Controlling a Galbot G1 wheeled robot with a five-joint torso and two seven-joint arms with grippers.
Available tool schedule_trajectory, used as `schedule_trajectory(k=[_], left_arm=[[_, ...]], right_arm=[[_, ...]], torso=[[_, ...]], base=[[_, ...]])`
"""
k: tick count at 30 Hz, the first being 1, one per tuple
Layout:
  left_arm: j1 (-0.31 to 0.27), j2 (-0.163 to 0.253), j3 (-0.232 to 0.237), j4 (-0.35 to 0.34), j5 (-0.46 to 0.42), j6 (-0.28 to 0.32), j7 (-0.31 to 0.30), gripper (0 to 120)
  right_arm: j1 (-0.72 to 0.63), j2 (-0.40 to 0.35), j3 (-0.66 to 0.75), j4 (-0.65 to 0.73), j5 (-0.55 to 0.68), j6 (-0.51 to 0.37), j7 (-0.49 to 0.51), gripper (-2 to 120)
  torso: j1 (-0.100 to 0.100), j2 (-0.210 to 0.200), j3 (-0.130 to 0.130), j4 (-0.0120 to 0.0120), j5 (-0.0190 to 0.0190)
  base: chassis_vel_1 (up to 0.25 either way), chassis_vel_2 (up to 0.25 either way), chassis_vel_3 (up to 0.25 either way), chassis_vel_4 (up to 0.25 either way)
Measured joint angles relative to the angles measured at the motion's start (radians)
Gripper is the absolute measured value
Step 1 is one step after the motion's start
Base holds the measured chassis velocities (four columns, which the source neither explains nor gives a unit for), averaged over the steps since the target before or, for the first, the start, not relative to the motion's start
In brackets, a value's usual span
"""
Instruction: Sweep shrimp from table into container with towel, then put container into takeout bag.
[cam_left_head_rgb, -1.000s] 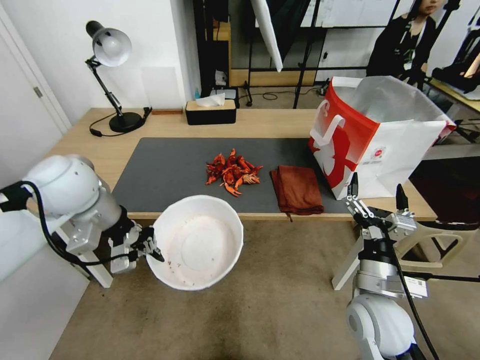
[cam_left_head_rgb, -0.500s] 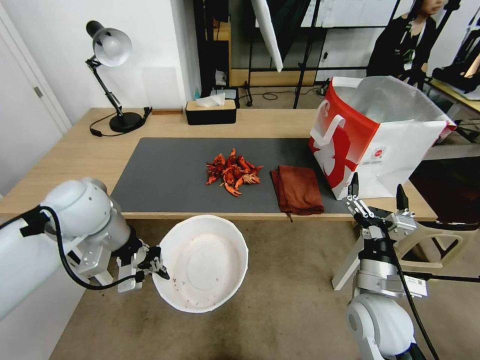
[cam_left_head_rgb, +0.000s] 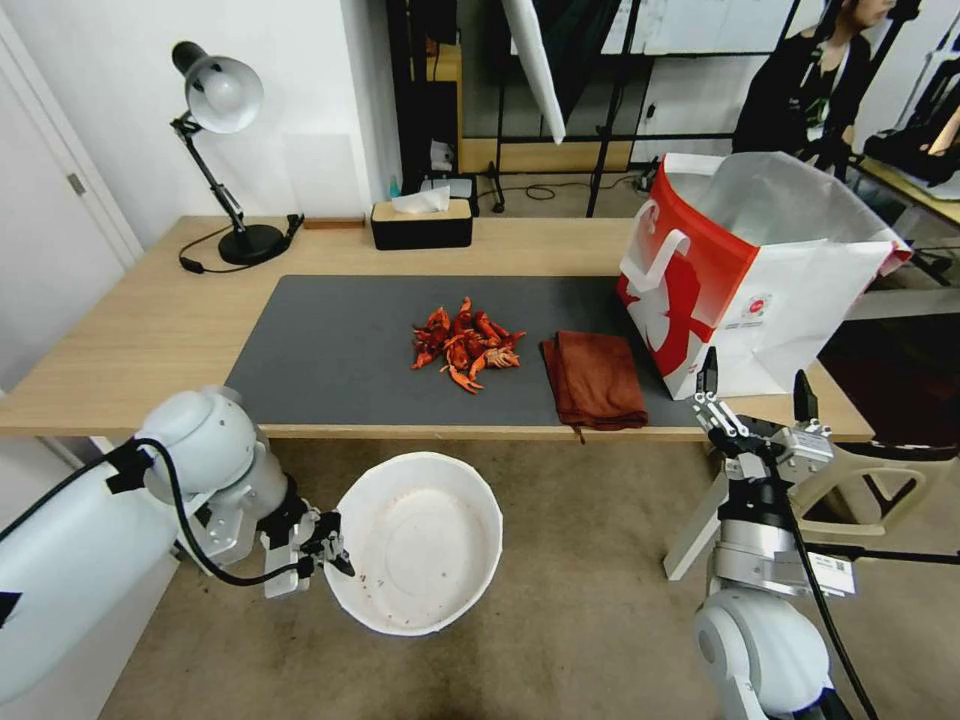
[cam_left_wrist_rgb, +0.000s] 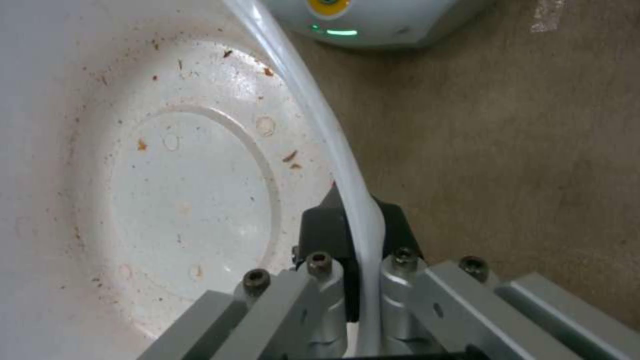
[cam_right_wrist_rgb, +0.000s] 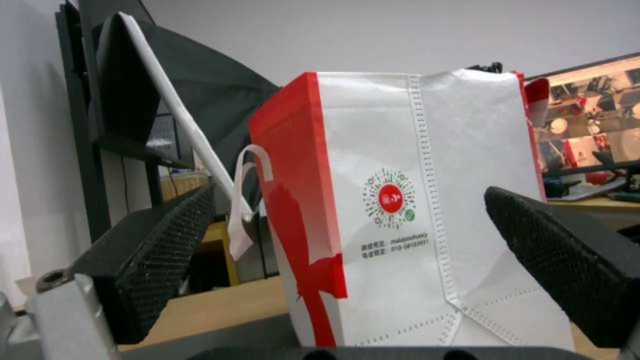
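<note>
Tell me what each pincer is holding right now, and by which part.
The left pincer grips the round white plastic bowl by its rim, below the table edge. The right pincer is open, holding nothing, beside the red and white paper bag.

table (cam_left_head_rgb: 150, 330) bears mat (cam_left_head_rgb: 330, 350) | shrimp (cam_left_head_rgb: 465, 345) mid-mat | towel (cam_left_head_rgb: 595, 380) just right of shrimp, at front edge | takeout bag (cam_left_head_rgb: 760, 270) right of towel, upright | lamp (cam_left_head_rgb: 220, 150) and tissue box (cam_left_head_rgb: 421, 222) behind mat | container (cam_left_head_rgb: 420, 545) before table, below its edge
</note>
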Motion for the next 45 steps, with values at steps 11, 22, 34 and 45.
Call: schedule_trajectory(k=[11,22,34,45], left_arm=[[-0.044,-0.084,0.030,0.091,0.066,0.000,0.000,0],[-0.076,-0.127,0.071,0.130,0.101,0.001,0.000,0],[-0.136,-0.207,0.110,0.191,0.163,0.001,0.000,0],[-0.176,-0.232,0.141,0.246,0.178,0.002,0.000,0]], right_arm=[[0.003,-0.005,0.001,-0.002,0.004,-0.003,0.001,100],[0.006,-0.004,0.003,-0.008,0.005,-0.005,0.003,100],[0.003,-0.005,0.001,-0.013,0.004,-0.004,0.002,100],[0.013,-0.010,-0.007,-0.027,-0.002,-0.017,0.000,100]], torso=[[0.000,0.000,0.000,0.0000,0.0000],[0.000,0.000,0.000,0.0000,0.0000],[0.000,0.000,0.000,0.0000,0.0000],[0.000,0.000,0.000,0.0002,-0.0001]], base=[[0.000,0.000,0.000,0.000],[0.000,0.000,0.000,0.000],[0.000,0.000,0.000,0.000],[0.000,0.000,0.000,0.000]])
